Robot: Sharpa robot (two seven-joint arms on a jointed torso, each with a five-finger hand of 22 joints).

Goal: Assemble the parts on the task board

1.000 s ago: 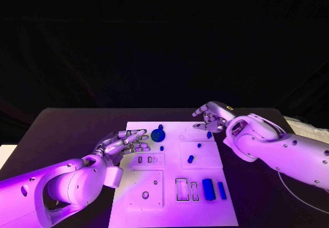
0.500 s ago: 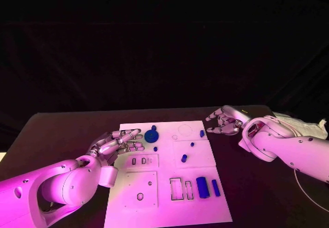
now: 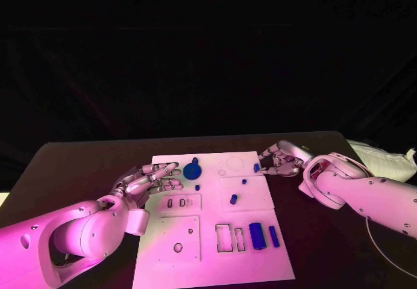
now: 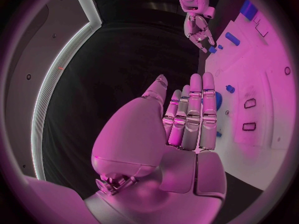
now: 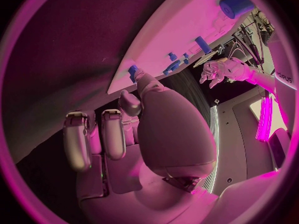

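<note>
Reaching my right hand (image 3: 279,160) to the task board (image 3: 217,241) edge, I touch a small blue part (image 3: 257,168) there; whether I grip it, I cannot tell. My left hand (image 3: 152,179) waits open beside the board.

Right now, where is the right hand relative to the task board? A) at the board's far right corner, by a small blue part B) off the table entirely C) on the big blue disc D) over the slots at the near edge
A: in the head view the right hand sits at the far right corner of the task board, fingers next to the small blue part there.
</note>
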